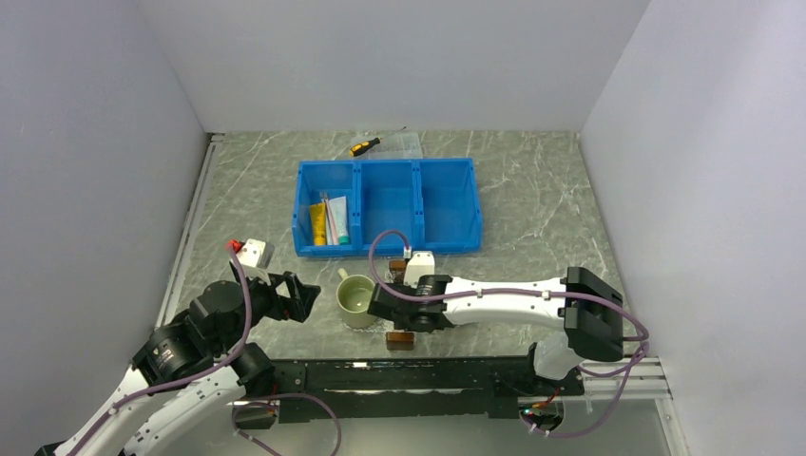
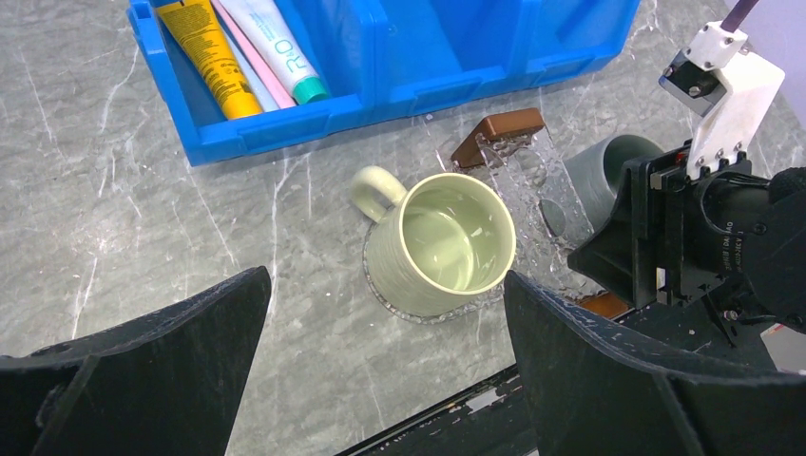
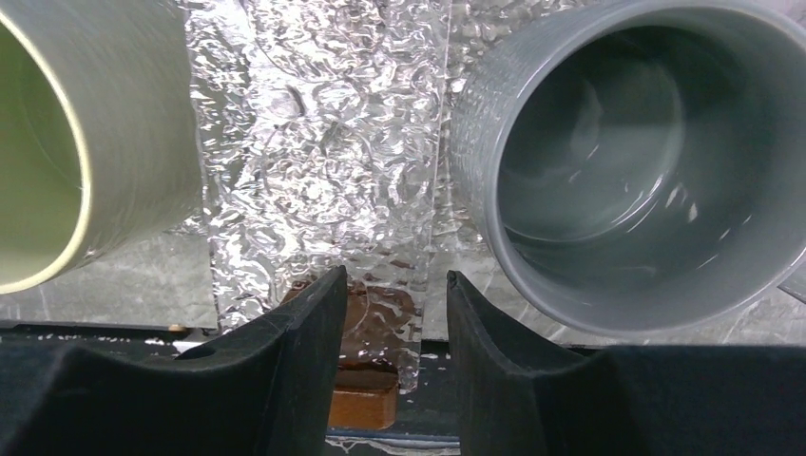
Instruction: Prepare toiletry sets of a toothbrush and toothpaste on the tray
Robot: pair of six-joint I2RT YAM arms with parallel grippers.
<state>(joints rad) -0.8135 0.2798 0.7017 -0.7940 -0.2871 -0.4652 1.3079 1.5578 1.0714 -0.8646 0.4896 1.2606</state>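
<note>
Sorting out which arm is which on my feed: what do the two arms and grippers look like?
The left arm and right arm match: white links, black joint housings, a purplish cable along each. The left gripper and right gripper have broad black wedge-shaped fingers and a white camera mount.

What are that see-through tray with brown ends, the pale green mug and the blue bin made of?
Clear rectangular tray: likely plastic or acrylic, dimpled and glinting; its brown end blocks look wooden. Pale green mug: probably glazed ceramic, glossy, ribbed sides. Blue three-compartment bin: moulded plastic, smooth, uniformly coloured.
</note>
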